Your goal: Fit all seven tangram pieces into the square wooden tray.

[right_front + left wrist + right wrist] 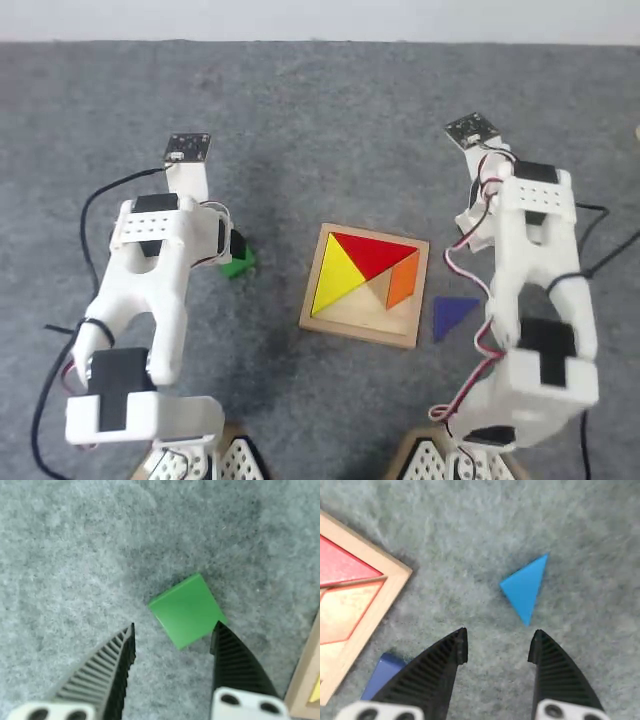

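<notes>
Left gripper (175,627): hanging spread open above the green square (187,611), left of the tray (352,330);
Right gripper (500,632): partly open beside the light blue triangle (525,587);
Tray: holding 3 pieces, red (372,252), yellow (336,276) and orange (402,282);
Dark blue triangle (453,312): lying just right of the tray

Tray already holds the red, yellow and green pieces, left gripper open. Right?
Not quite. The third piece in the tray is orange, not green. The high view shows the red piece, the yellow piece and the orange piece in it. The green square lies on the carpet beside the tray. The left gripper is open, as you said.
</notes>
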